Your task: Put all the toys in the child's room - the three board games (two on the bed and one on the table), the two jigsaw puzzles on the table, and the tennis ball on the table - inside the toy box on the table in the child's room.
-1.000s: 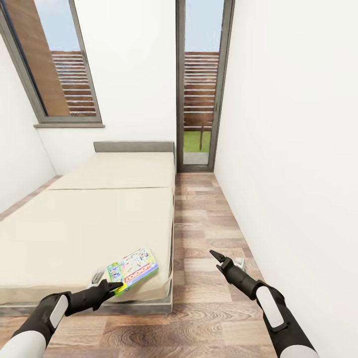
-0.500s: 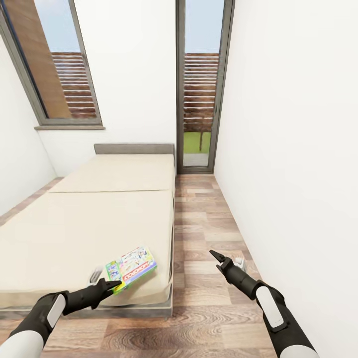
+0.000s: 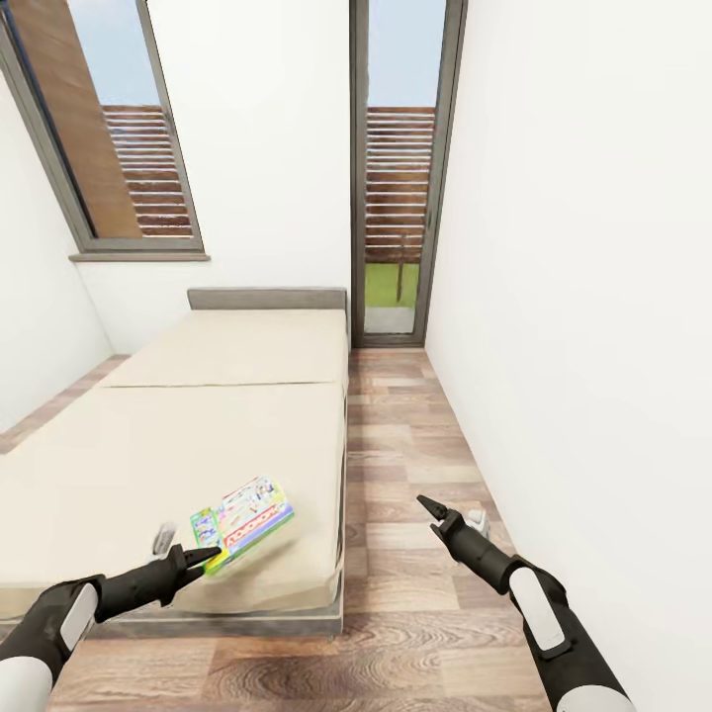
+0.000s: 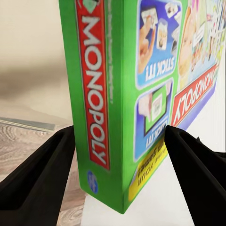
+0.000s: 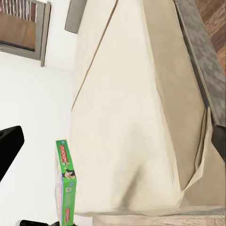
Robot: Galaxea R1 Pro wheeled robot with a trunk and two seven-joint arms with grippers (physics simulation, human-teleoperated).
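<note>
Moved: your left gripper (image 3: pixel 201 560) went upper left, board game (image 3: pixel 243 513) following.
Label: "MONOPOLY" (green box (image 4: pixel 141 89)).
Jaws: left shut on box; right gripper (image 3: pixel 432 511) apart.

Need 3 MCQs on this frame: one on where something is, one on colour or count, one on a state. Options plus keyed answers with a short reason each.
1. Where is the board game?
A. on the floor by the wall
B. above the bed, near its foot-end corner
C. against the headboard

2. What colour is the board game's narrow side with the printed name?
A. green with a red band
B. plain white
C. black

3. How does the left hand stand to the board game?
A. shut on it and lifting it
B. open, one finger on each side of its corner
C. far off, pointing at the window

Answers:
1 B: the head view shows it held up above the cream mattress close to the near corner.
2 A: the left wrist view shows a green edge with a red name strip.
3 A: in the left wrist view the fingers are shut on the box.
</note>
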